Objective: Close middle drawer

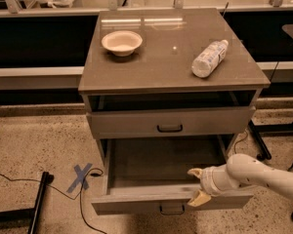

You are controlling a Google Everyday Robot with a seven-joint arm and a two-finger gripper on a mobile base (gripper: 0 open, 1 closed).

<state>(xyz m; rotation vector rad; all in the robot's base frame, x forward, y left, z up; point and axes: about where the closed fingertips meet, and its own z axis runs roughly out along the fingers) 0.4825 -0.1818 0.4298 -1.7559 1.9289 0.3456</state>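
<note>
The middle drawer is a wide grey box pulled far out of the cabinet. Its front panel faces me and has a small dark loop handle. My gripper comes in from the right on a white arm. It sits at the right part of the drawer's front edge. One beige finger is over the inside of the drawer and the other lies in front of the panel. The fingers are spread apart. The drawer is empty inside.
A shut grey drawer sits above it, under a dark open slot. On the cabinet top are a white bowl and a plastic bottle lying down. A blue tape cross and cables lie on the floor at left. A black stand base is at right.
</note>
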